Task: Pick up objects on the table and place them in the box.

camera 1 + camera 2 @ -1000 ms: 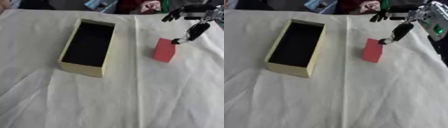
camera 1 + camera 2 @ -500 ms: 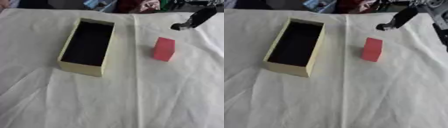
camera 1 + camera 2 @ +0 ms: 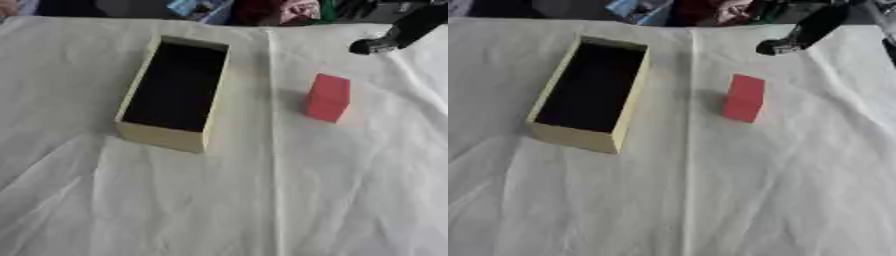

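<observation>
Leftmost of the task's things, the box (image 3: 175, 95) lies open on the white cloth of the desk (image 3: 219, 210), toward the far left part, long side running away from the robot, its dark inside empty as far as can be seen. To its right, well apart and across a fold in the cloth, the red block (image 3: 328, 97) stands upright on the desk, nearer the far right corner, touching nothing but the cloth.

Further right, at the far right corner, the right hand (image 3: 798, 35) shows only in part: a dark finger with a rounded tip hanging over the cloth beyond the block, apart from it and holding nothing. Whether its fingers are spread or curled I cannot tell, since most of the hand is cut off by the picture's edge. The left hand is not visible.

As a judgement, the block is yet to be picked up. It is small, so a finger that meets it from the side could tip it or push it along the cloth. The wrinkled cloth may also drag with it and shift the box.
</observation>
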Motion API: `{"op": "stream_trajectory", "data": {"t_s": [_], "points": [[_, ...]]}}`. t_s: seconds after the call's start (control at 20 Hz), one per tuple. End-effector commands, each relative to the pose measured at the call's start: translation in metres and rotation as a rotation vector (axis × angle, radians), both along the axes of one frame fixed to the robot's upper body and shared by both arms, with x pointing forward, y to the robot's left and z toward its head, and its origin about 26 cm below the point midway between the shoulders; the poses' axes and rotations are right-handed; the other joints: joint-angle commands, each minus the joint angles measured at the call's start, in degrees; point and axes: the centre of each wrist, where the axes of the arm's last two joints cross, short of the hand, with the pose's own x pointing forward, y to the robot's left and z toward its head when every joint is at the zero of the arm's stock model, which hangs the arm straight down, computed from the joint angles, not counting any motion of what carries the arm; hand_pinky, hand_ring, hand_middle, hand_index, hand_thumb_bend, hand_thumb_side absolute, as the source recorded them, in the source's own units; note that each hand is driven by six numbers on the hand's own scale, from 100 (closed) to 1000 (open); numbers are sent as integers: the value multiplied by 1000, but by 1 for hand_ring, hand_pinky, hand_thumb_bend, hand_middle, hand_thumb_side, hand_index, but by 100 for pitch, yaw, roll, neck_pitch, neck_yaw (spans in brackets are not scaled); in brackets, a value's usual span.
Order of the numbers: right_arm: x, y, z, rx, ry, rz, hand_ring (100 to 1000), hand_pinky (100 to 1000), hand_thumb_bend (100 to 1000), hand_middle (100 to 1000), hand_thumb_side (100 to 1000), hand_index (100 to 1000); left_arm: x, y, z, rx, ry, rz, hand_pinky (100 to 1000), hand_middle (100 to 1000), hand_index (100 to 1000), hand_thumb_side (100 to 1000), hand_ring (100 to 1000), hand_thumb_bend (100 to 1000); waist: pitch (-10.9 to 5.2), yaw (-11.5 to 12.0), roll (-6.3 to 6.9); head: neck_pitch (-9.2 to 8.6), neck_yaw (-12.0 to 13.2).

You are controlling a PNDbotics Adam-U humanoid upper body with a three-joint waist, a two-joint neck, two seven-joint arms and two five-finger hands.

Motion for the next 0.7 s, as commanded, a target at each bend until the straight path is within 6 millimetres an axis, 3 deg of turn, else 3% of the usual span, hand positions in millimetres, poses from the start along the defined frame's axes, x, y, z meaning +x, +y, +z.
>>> {"op": "stream_trajectory", "data": {"t_s": [0.05,0.25,0.7], "points": [[-15,3,14,-78,-5,21,878,840,402,856,390,941,-3,2,11,27,-37,2,569,518,661,100,541,209,-201,9,-8,-4,-14],[-22,13,7,-118,15,-5,883,836,433,867,349,946,-3,1,11,29,-38,-2,569,518,661,100,540,208,-199,23,-16,-11,-31],[-21,25,4,-243,-35,-153,897,820,494,872,441,950,-3,0,11,28,-37,-9,569,519,661,100,541,207,-192,41,-22,-11,-53]]}}
